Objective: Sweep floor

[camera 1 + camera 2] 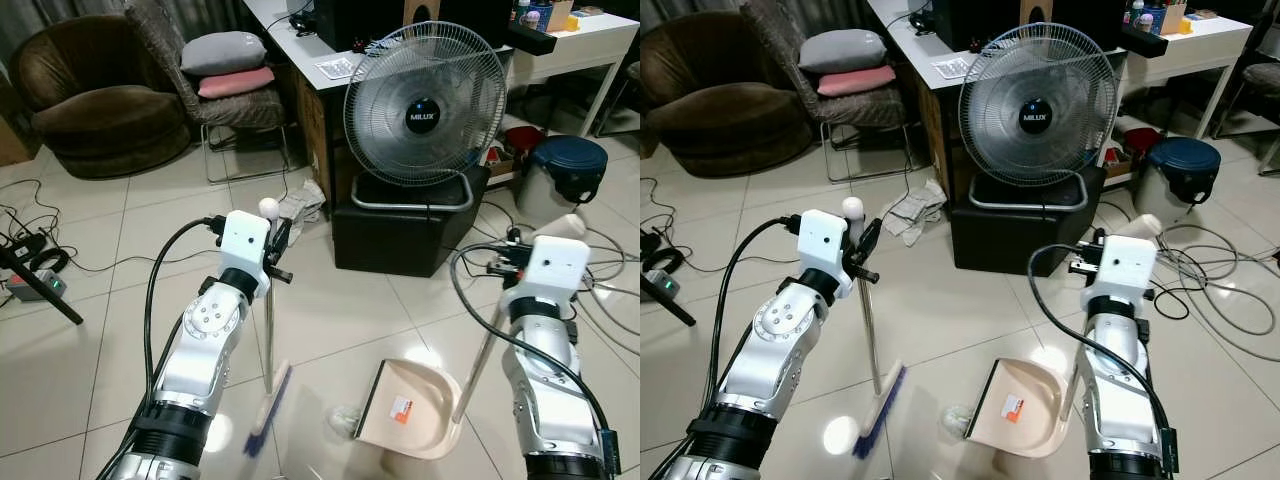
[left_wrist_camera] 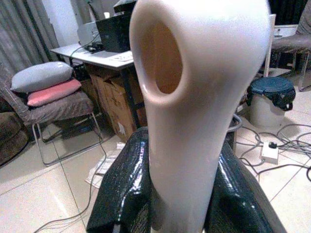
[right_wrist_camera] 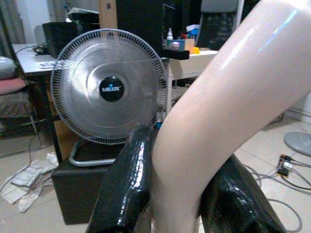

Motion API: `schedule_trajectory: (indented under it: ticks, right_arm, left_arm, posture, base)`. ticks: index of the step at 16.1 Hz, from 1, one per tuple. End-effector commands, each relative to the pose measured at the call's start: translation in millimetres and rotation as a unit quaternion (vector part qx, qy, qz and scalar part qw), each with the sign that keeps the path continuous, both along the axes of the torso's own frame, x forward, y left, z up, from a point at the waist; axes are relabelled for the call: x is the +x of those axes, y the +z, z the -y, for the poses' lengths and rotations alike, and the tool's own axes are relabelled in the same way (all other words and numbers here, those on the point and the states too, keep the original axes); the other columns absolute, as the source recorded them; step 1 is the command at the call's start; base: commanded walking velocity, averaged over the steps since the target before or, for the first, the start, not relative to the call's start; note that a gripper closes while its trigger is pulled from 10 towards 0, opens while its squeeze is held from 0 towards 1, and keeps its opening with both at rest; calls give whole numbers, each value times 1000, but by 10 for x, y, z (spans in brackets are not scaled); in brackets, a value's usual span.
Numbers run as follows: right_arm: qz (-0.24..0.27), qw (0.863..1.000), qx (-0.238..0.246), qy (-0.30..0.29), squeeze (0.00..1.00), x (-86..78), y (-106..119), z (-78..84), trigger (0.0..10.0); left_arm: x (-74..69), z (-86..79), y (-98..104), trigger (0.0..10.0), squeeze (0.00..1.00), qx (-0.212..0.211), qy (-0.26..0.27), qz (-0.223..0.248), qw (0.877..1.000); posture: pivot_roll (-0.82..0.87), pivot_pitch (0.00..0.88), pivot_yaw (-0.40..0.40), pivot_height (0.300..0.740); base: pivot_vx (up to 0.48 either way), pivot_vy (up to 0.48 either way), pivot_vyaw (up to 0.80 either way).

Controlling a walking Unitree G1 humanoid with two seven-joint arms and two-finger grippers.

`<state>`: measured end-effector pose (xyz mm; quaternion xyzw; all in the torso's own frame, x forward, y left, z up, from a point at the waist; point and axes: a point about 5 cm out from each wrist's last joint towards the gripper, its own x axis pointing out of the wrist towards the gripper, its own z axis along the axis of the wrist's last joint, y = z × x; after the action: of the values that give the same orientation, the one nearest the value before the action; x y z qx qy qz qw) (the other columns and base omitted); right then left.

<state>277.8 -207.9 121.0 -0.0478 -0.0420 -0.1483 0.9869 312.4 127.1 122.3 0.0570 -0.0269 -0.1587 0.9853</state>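
My left gripper (image 1: pixel 274 243) is shut on the cream handle of a broom (image 1: pixel 268 330); its metal shaft runs down to blue bristles (image 1: pixel 268 412) on the tile floor. The handle's top with its hanging hole (image 2: pixel 165 53) sits between the black fingers (image 2: pixel 121 194). My right gripper (image 1: pixel 535 240) is shut on the cream handle (image 3: pixel 218 121) of a dustpan (image 1: pixel 415 405), whose beige tray rests on the floor in front of me. A small crumpled clear scrap (image 1: pixel 343 418) lies between the bristles and the pan's mouth.
A Milux fan (image 1: pixel 423 105) on a black box (image 1: pixel 400 235) stands straight ahead. Crumpled paper (image 1: pixel 300 205) lies by it. Cables (image 1: pixel 600 280) and a lidded bin (image 1: pixel 565 175) are to the right, a chair (image 1: pixel 225 85) and a brown armchair (image 1: pixel 95 95) to the left.
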Motion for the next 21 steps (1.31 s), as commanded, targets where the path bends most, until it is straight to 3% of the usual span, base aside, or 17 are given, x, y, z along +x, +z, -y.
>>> schedule_trajectory:
  ticks: [1, 10, 14, 21]
  right_arm:
    - [19, 1000, 0, 6, 0, 58, 79, -34, 10000]
    - [18, 1000, 1, 6, 0, 43, 58, -49, 10000]
    - [18, 999, -29, 9, 0, 45, 23, -30, 10000]
    - [33, 994, -85, 63, 0, 206, 6, -54, 10000]
  left_arm:
    - [6, -26, 96, 10000, 0, 2, 4, 25, 1000]
    - [0, -14, 102, 10000, 0, 0, -3, 25, 1000]
    - [12, -12, 106, 10000, 0, 4, 3, 28, 1000]
    - [111, -200, 135, 10000, 0, -8, 70, 54, 996]
  posture:
    - [-63, 23, 95, 740]
    - [-60, 29, 99, 740]
    - [-57, 48, 101, 740]
    - [-37, 137, 97, 740]
  base:
    - [0, 0, 0]
    - [0, 0, 0]
    - [0, 0, 0]
    - [0, 0, 0]
